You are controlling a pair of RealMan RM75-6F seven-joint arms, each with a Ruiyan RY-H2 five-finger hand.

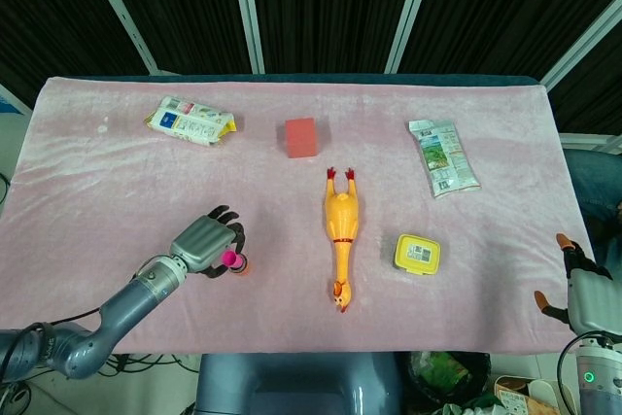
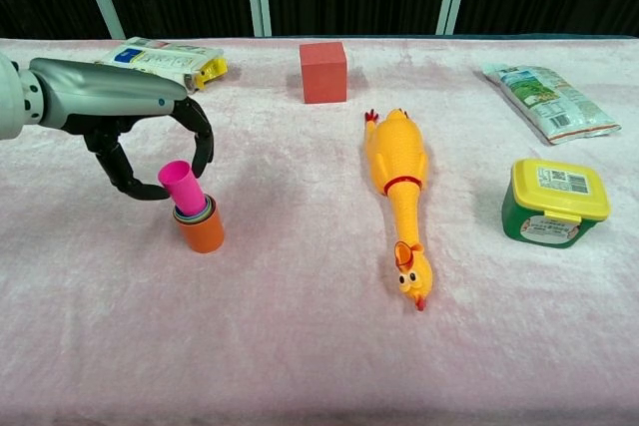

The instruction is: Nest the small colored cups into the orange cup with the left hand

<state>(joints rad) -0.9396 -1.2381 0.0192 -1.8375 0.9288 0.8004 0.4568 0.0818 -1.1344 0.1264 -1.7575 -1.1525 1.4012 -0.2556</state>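
Even bright overhead light, both views sharp, no motion blur. Soft short shadows only: faint one on the pink cloth [image 2: 300, 346] under the left hand [image 2: 150, 142], just below its fingers [image 2: 203, 142]. No glare. Background past the cloth is dark. Head view shows slight wide-angle bowing at edges.
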